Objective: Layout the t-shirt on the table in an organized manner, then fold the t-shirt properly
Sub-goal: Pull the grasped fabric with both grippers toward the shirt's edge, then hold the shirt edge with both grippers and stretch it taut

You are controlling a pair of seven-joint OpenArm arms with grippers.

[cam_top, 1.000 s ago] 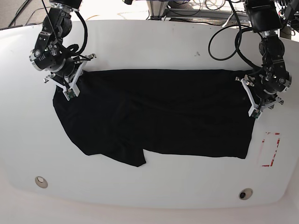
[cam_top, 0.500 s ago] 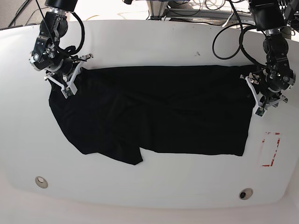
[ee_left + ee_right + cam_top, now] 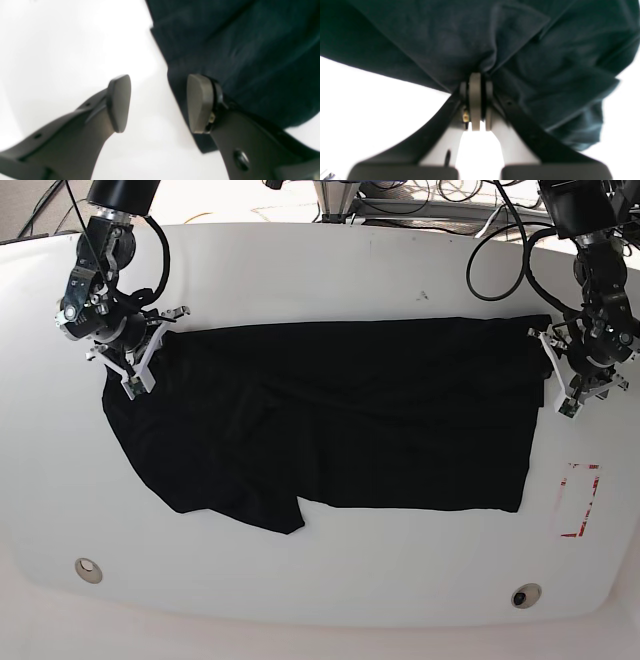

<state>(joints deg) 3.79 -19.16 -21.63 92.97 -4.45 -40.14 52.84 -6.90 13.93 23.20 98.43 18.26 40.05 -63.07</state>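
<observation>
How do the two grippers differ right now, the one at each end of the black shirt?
The right gripper is shut, pinching a bunched fold of the t-shirt; the left gripper stands open, holding nothing. The right one's cloth gathers into creases at its tips; the left one merely straddles the shirt's flat edge. Both sit low over the white table.

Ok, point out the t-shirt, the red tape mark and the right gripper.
t-shirt (image 3: 400,420): base view, middle of the cloth.
red tape mark (image 3: 592,502): base view, its right strip.
right gripper (image 3: 475,100): right wrist view, at the closed fingertips.
</observation>
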